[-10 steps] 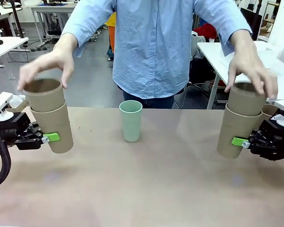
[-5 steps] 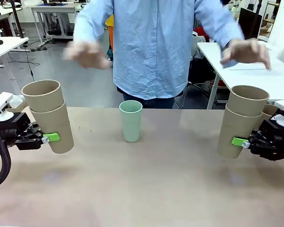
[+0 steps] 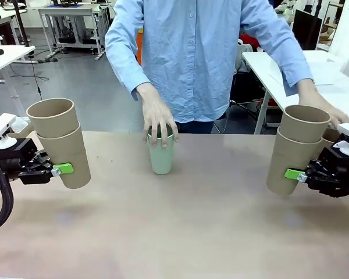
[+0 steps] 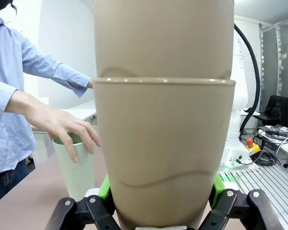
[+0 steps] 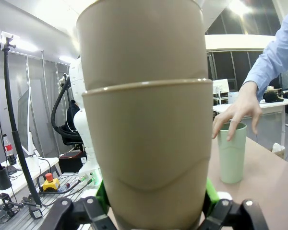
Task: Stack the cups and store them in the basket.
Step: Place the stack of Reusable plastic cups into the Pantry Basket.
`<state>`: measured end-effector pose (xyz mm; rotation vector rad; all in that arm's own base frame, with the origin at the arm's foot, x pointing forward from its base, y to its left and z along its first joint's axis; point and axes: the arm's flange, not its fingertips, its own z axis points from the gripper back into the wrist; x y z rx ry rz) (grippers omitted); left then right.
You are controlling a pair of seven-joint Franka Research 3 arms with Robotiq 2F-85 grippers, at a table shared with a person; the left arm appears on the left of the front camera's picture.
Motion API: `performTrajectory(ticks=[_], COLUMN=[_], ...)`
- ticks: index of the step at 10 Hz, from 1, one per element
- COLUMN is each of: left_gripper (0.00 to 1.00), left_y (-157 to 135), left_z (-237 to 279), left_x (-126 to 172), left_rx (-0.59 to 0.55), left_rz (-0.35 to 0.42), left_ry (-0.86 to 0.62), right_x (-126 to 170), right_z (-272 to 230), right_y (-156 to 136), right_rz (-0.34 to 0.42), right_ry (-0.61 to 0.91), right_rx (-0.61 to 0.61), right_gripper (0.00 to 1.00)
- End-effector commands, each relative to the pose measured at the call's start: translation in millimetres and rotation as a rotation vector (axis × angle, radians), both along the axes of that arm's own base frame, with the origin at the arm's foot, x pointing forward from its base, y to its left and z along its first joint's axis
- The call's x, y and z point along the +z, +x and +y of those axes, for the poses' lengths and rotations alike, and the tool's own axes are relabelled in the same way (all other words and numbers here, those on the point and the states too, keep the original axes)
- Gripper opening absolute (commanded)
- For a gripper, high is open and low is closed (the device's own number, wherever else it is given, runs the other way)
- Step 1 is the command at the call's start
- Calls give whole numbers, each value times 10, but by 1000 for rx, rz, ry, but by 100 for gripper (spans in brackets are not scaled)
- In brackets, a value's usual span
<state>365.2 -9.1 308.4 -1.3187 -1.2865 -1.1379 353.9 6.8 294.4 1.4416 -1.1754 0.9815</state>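
Note:
My left gripper (image 3: pixel 68 169) is shut on the lower of two nested tan cups (image 3: pixel 59 139) held off the table at the left; up close this stack (image 4: pixel 163 120) sits between the green pads (image 4: pixel 104 187). At the right, my right gripper (image 3: pixel 288 174) is shut on a second nested pair of tan cups (image 3: pixel 298 148), also seen in the right wrist view (image 5: pixel 144 124). A mint green cup (image 3: pixel 161 156) stands upright mid-table, with a person's hand (image 3: pixel 157 123) on its rim. The basket is out of view.
The person stands at the far edge. Their other hand (image 3: pixel 331 113) is low behind the right stack, near another tan cup (image 3: pixel 331 136) that is mostly hidden. The brown table (image 3: pixel 180 226) is bare in front of the grippers.
The person's hands lifted off the top cups of both stacks. One came down onto the green cup's rim, and the other dropped behind the right stack. Neither gripper moved.

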Motion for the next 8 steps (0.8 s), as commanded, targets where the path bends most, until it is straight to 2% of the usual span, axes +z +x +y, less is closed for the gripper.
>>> performTrajectory(ticks=[1, 8], left_gripper=[86, 86], left_y=[-14, -14], left_z=[11, 11], left_x=[27, 27], left_rx=[2, 2], left_rz=[-5, -5], left_ry=[-7, -7], right_x=[29, 29], right_z=[18, 18], right_y=[6, 6], right_rz=[-5, -5], right_ry=[0, 0], right_rx=[3, 3], right_gripper=[86, 86])
